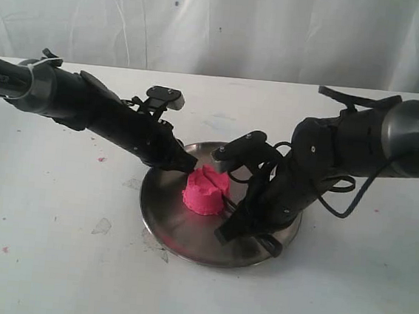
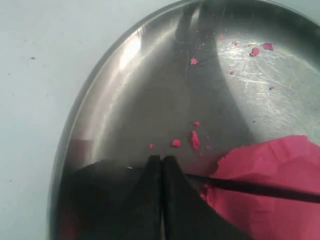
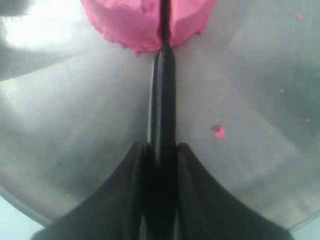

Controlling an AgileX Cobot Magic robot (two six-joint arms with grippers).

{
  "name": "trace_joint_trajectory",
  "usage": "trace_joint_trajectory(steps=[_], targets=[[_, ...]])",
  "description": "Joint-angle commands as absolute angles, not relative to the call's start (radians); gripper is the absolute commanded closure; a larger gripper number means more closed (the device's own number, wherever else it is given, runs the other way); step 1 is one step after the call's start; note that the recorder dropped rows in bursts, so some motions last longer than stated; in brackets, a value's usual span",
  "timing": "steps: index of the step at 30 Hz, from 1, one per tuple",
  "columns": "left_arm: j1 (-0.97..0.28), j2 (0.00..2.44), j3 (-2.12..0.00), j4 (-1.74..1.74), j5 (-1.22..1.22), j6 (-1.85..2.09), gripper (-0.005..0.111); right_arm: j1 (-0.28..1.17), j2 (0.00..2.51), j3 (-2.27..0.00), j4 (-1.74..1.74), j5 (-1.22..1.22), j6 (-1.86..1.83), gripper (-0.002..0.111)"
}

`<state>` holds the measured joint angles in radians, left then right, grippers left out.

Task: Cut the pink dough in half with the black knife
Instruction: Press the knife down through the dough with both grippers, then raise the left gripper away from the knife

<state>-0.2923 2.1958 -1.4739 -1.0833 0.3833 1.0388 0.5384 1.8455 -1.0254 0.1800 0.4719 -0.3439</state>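
Our right gripper (image 3: 162,150) is clamped on the handle of the black knife (image 3: 163,95). The knife's long axis runs straight out from the jaws into the pink dough (image 3: 135,20), which sits near the middle of the round steel plate (image 1: 186,250). The blade lies sunk in a groove across the lump, so we judge that the coming push goes down along that line. Our left gripper (image 2: 161,161) has its fingers pressed together on nothing, tips low at the plate just beside the dough. The right wrist view shows the blade centred in the cut. The left wrist view shows it as a thin dark line crossing the dough's edge. The exterior view hides most of the knife behind the right arm.
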Motion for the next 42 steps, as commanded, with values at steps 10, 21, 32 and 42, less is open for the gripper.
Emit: trace_joint_trajectory(steps=[10,21,32,42], targets=[[-0.304,2.232,-1.468,-1.075,0.435,1.047,0.107,0.538,1.858,-1.025,0.184,0.48,-0.361,0.103],[-0.302,2.164,-1.468,-0.985,0.379,1.043,0.107,0.538,1.881,-1.025,0.184,0.47,-0.361,0.103],[-0.196,2.006,-1.468,-0.96,0.473,0.96,0.107,0.538,1.881,-1.025,0.179,0.481,-0.359,0.103],[-0.055,1.819,-1.465,-0.896,0.765,0.855,0.107,0.538,1.881,-1.025,0.164,0.481,-0.343,0.103]])
